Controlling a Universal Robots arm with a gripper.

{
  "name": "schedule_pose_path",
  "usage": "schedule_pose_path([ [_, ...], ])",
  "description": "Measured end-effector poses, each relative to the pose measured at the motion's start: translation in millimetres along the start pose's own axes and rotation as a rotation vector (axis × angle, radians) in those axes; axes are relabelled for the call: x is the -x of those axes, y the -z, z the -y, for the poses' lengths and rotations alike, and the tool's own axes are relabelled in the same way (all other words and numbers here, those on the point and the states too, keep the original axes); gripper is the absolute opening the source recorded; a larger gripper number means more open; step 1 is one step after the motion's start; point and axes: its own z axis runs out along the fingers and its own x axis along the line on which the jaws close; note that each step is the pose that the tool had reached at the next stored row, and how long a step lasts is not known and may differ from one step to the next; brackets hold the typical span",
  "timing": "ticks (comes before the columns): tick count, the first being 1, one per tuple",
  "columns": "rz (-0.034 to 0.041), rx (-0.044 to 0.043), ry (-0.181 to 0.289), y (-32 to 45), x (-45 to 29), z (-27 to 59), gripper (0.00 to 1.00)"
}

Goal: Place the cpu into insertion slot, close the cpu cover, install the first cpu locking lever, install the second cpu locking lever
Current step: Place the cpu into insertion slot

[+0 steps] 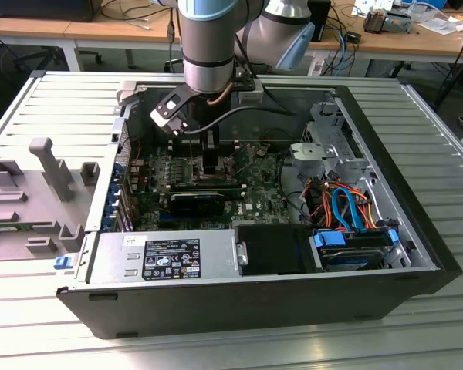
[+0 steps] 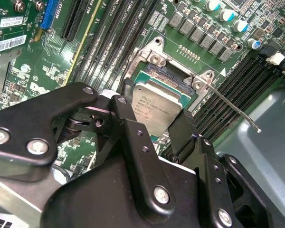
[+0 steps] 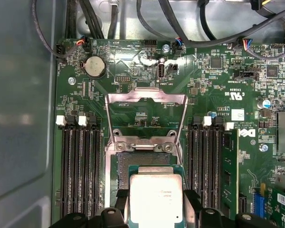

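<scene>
Grips the cpu [image 3: 156,197] in the clamped claw [image 2: 154,118] over the insertion slot [image 3: 119,164], cpu cover [image 3: 146,98] swung open; in the exterior view, sits 1 o'clock from the power supply [image 1: 170,257].

My arm [image 1: 208,46] stands upright, its silver and blue wrist segment vertical, and another joint [image 1: 284,31] bulges off towards the exterior view's right. A dark cable [image 1: 239,116] curves out from under my wrist. Below it my claw [image 1: 210,158] points straight down. In both wrist views my claw [image 2: 154,111] [image 3: 156,204] is drawn in on the cpu [image 2: 159,102]. My two black fingers [image 2: 123,107] press its opposite edges, one on each side, and hold it flat. The black linkage bars behind the fingers are angled inward, with their bolts showing.
</scene>
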Motion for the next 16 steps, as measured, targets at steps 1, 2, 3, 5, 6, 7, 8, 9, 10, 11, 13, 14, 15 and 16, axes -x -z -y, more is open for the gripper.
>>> schedule_pose_path([
  [1,0.0000,0.0000,0.000,-0.2,-0.2,0.0,0.54],
  [2,0.0002,-0.0001,0.000,-0.3,-0.3,0.0,0.54],
  [3,0.0003,-0.0002,0.000,-0.8,-0.5,0.0,0.54],
  [5,0.0002,-0.0001,0.000,-1.6,-0.5,0.1,0.54],
  [6,0.0002,-0.0001,0.000,-1.9,-0.6,0.1,0.54],
  [7,0.0002,-0.0001,0.000,-2.2,-0.6,0.1,0.54],
  [8,0.0002,-0.0001,0.000,-2.6,-0.6,0.1,0.54],
  [9,0.0002,-0.0001,0.000,-2.9,-0.6,0.1,0.54],
  [10,0.0002,-0.0001,0.000,-3.1,-0.6,0.1,0.54],
  [11,0.0002,-0.0002,0.000,-3.4,-0.6,0.1,0.54],
  [13,0.0002,-0.0001,0.000,-4.1,-0.6,0.1,0.54],
  [14,0.0002,-0.0002,0.000,-4.5,-0.6,0.1,0.54],
  [15,0.0002,-0.0001,0.000,-4.8,-0.7,0.1,0.54],
  [16,0.0002,-0.0001,0.000,-5.3,-0.7,0.1,0.54],
])
